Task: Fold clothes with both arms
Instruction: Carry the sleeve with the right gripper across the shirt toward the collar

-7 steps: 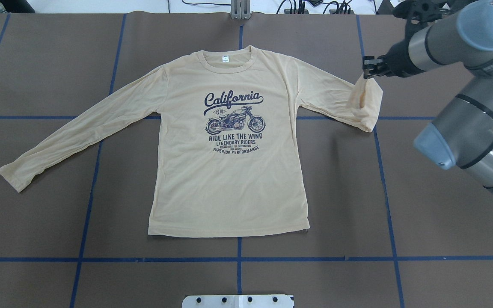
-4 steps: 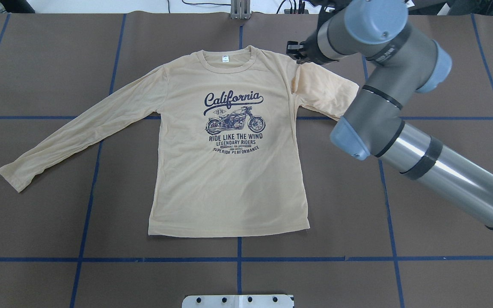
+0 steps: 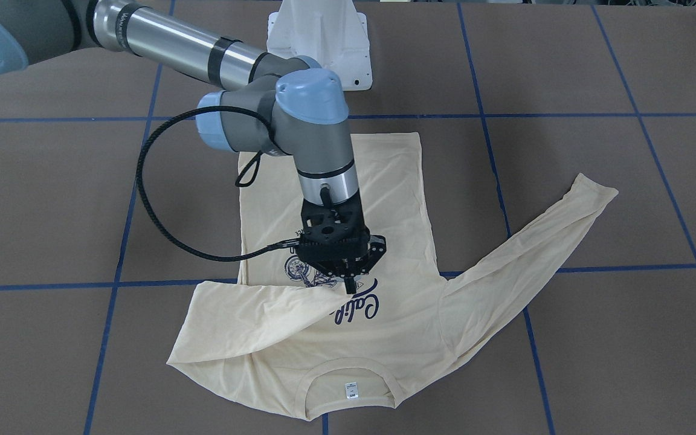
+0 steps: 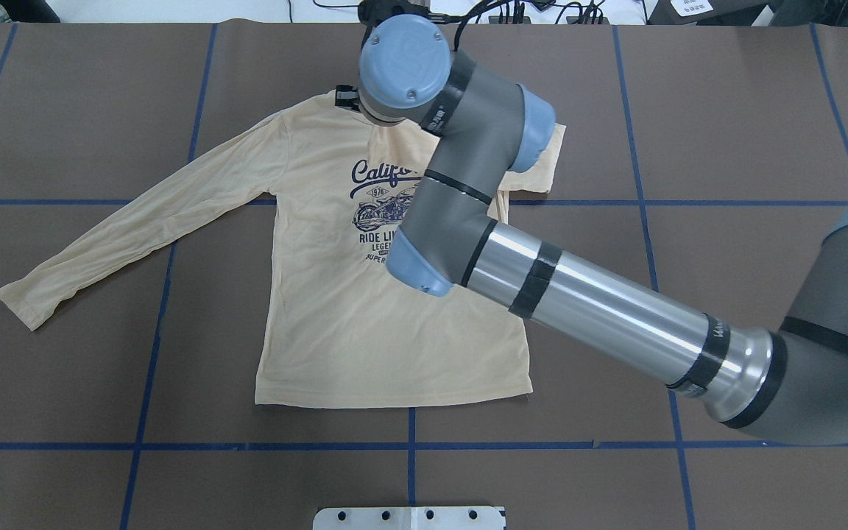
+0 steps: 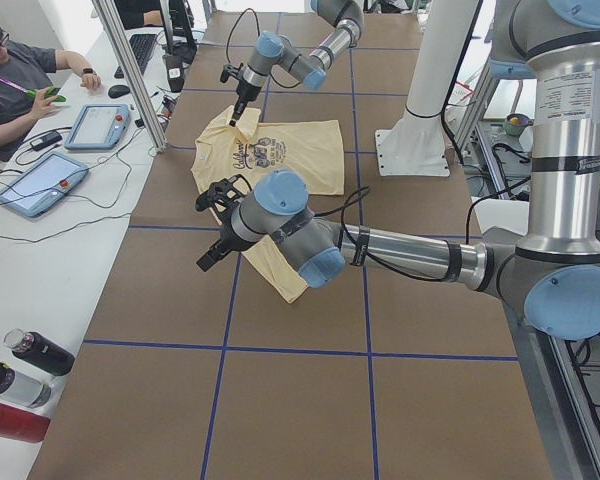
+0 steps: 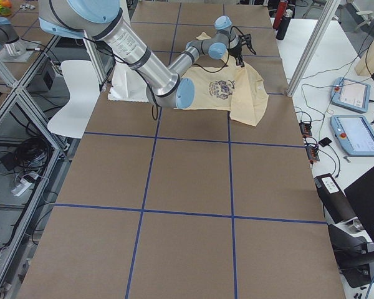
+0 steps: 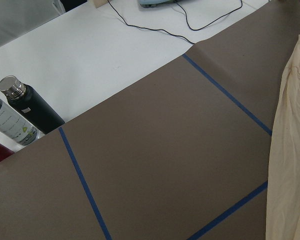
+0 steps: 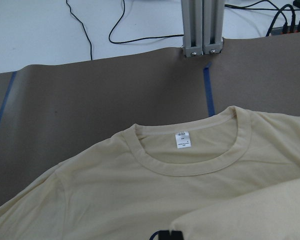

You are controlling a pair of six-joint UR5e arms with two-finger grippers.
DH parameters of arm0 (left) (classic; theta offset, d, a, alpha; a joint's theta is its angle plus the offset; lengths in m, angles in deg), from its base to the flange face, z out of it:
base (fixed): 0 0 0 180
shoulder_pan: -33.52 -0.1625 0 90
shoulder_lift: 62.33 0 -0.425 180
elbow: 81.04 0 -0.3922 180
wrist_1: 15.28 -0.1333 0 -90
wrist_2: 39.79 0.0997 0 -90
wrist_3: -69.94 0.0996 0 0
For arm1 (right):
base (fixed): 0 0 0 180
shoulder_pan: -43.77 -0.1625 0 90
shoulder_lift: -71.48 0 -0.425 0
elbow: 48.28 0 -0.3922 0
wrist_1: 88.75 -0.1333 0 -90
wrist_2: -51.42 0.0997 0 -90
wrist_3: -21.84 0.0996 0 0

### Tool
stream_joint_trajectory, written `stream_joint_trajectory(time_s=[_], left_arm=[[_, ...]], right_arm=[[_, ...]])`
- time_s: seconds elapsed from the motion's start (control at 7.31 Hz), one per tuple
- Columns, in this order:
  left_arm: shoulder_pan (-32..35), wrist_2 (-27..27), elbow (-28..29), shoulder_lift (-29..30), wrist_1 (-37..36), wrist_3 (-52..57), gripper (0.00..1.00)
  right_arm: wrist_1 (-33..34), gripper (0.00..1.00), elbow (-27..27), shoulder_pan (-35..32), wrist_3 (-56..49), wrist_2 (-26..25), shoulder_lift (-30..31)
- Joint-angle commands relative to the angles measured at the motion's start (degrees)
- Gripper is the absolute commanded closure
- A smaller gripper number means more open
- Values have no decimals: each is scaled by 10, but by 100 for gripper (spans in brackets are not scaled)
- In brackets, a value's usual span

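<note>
Brown kraft paper covers the table [image 4: 63, 110], matte and faintly creased, ruled into big squares by blue tape lines [image 4: 409, 445]. At its middle lies the T-shirt [image 4: 350, 331], thin, soft, pale cream-yellow, front up and nearly flat. Seen from overhead, the ribbed round collar points to twelve o'clock and the straight hem to six. A navy print [image 4: 376, 213] of script lettering and a motorcycle sits on the chest, and a small white neck label [image 3: 351, 390] shows inside the collar. One long sleeve [image 4: 137, 221] runs out straight toward eight o'clock. The other sleeve [image 3: 251, 314] is doubled back from the three o'clock shoulder and is held up over the chest.

Over the print, the right arm [image 4: 601, 309] points the right gripper [image 3: 348, 284] down at a slant. Its black fingers are pressed close together and appear to pinch that folded sleeve's cuff.

Near the outstretched sleeve's end, the left gripper [image 5: 208, 258] hangs above the paper; how wide it stands I cannot tell.
</note>
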Motion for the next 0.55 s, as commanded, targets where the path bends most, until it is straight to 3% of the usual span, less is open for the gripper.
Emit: stream_joint_trajectory(time_s=[0.0, 0.27, 0.41], left_arm=[[0, 0, 3, 0, 1, -2, 0], [0, 1, 3, 0, 1, -3, 0], [0, 1, 3, 0, 1, -2, 0]], right_arm=[[-1, 100, 92, 48, 34, -48, -87], [-4, 100, 176, 64, 49, -68, -153], [-5, 100, 185, 65, 52, -72, -157]])
